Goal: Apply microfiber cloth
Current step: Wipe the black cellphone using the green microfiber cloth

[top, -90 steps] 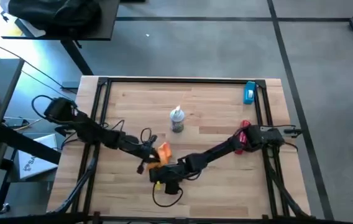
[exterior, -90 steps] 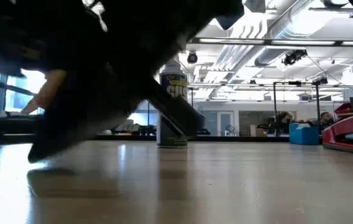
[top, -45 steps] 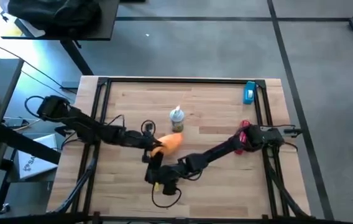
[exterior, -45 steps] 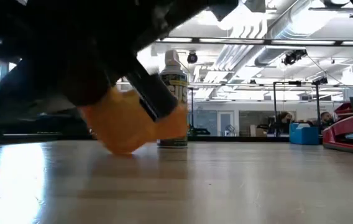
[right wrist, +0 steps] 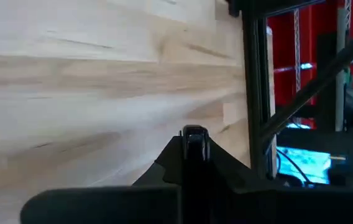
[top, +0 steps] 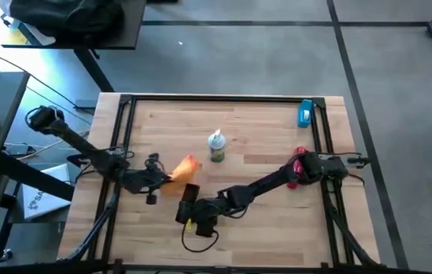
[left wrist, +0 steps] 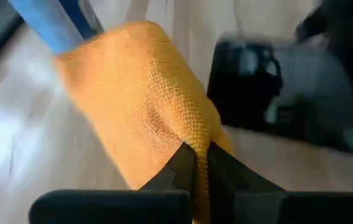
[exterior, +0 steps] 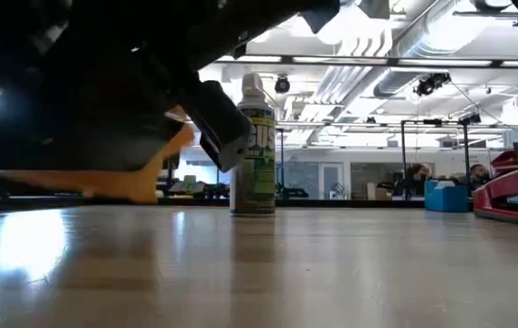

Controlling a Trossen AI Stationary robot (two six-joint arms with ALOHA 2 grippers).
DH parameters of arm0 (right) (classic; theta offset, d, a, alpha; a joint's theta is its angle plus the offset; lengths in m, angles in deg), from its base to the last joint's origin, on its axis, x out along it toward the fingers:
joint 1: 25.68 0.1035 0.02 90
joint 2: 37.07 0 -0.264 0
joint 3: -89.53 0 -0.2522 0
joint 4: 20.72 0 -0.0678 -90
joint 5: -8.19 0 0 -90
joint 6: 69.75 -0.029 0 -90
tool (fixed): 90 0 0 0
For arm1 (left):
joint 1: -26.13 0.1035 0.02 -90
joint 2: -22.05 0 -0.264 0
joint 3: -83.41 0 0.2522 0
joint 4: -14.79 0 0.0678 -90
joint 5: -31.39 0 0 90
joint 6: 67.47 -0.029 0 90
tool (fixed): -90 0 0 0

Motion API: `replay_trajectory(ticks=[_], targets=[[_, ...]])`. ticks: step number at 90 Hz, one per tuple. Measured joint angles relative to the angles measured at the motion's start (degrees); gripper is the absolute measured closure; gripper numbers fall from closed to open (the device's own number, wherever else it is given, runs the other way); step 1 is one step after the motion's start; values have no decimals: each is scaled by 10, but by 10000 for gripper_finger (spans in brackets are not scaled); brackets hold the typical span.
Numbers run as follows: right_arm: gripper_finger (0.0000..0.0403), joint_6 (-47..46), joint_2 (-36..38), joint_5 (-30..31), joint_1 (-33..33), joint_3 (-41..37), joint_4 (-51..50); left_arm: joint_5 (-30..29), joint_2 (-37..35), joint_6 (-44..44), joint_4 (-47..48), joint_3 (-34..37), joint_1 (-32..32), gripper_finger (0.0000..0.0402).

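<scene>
Left gripper (left wrist: 196, 163): pinching a fold of the microfiber cloth (left wrist: 140, 102), mid-tabletop.
Right gripper (right wrist: 194, 144): closed on what is probably the black phone (top: 188, 203), near the front edge.

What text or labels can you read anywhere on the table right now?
Spray can: large letters across its green and yellow label, cut off and blurred, not readable for certain.
Blue box: print too small to read.
Microfiber cloth, held by the left gripper: no text.

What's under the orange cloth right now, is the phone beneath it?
The microfiber cloth, pinched by the left gripper, lies over bare table. The phone sits beside it, uncovered. Anything beneath the cloth is hidden.
</scene>
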Motion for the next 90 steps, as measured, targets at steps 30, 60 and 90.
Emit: replay_trajectory(ticks=[30,60,90], targets=[[402,71,-22,-89,-5,0,68,175,80,-229,-300,0,90,401],[402,86,-23,-89,-5,-1,68,280,206,-171,-328,0,141,401],[402,73,-23,-28,-1,-1,74,207,116,-93,-157,-1,85,401]])
